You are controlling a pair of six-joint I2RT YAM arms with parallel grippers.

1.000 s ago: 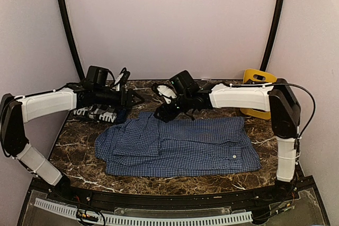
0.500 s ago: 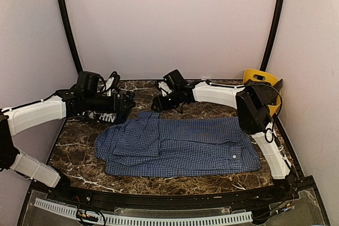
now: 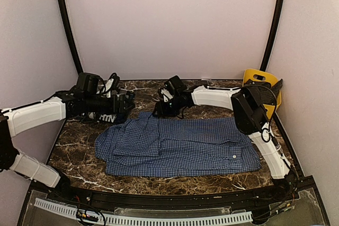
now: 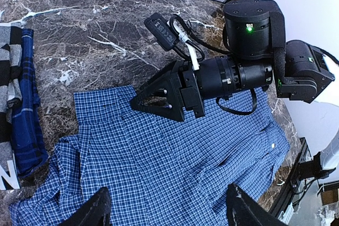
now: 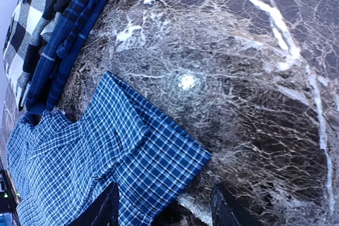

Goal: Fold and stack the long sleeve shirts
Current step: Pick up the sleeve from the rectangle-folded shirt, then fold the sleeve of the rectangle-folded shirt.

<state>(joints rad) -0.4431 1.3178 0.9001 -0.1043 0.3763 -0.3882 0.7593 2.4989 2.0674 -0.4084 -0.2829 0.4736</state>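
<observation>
Looking from the left wrist, the blue finely checked button-up shirt (image 4: 175, 168) lies spread flat on the dark marble bench (image 4: 79, 35), directly under the left fingers (image 4: 94, 213). These stand wide apart with nothing between them. The right fingers (image 4: 164, 110) sit at the shirt's far edge, near its left end. The black-and-white plaid shirt (image 4: 10, 86) lies bunched just beside that end.

From the right wrist, the right fingers stand apart and hold nothing. The blue shirt's folded far corner reaches in between them from the left, though whether the tips touch the cloth is hard to tell.

From the top camera, the blue shirt's long axis runs left to right across the middle of the bench. Both sets of fingers sit along its far edge, the left at the far-left corner by the plaid shirt, the right a little further in. The right fingers look nearer a graspable corner; closing on it, I judge, needs them only to draw together on that fold.
</observation>
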